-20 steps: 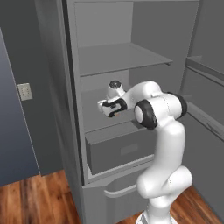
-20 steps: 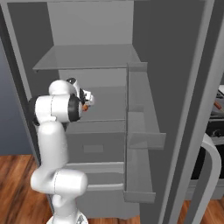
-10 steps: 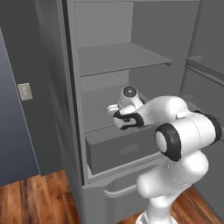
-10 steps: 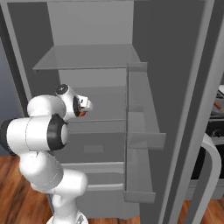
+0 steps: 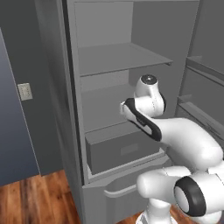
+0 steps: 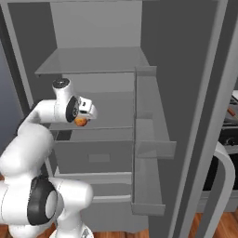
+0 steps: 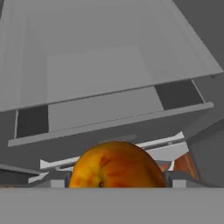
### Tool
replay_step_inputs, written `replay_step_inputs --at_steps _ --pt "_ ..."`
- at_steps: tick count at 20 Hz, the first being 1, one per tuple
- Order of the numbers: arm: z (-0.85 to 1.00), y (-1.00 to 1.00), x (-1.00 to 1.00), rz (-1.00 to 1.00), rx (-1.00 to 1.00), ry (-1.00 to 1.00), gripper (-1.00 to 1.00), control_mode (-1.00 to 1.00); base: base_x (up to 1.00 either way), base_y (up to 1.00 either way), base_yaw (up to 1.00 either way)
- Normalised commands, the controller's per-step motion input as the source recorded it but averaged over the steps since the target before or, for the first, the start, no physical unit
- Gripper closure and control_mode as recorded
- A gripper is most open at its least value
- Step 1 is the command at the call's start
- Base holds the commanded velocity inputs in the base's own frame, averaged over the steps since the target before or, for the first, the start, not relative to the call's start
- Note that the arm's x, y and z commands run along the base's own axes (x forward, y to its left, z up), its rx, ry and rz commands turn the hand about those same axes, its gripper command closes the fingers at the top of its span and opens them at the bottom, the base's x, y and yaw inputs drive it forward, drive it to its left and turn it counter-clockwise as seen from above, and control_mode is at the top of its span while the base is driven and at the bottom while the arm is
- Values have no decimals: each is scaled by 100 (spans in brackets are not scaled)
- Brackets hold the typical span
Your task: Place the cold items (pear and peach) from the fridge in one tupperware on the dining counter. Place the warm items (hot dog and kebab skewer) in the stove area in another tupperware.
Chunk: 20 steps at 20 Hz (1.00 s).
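A round orange-red peach sits low in the hand view between the fingers of my gripper, which is shut on it. From the right base view the peach hangs under the white hand, where the gripper is in front of the open fridge's middle shelf. In the left base view my gripper hides the peach. The pear, hot dog and tupperware are out of view.
The grey fridge stands open, with an upper shelf and a drawer pulled partly out below the hand. Its door with bins swings out on the right. A stove edge is at far right. A wall switch is on the left.
The arm has folded down and swung toward the cameras, its elbow now low and close. The hand with the peach has stayed in front of the middle shelf, shifting slightly right in the left base view.
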Motion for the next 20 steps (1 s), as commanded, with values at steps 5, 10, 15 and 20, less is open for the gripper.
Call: replay_step_inputs --at_steps 5,10,15,20 --pt "18 0 -100 -6 0 7 100 -100 0 0 0" --pt "23 -1 -88 -7 0 0 100 -100 0 0 0" --pt "0 -4 0 -3 0 0 100 -100 0 0 0" --pt "0 3 -3 0 0 0 100 -100 0 0 0"
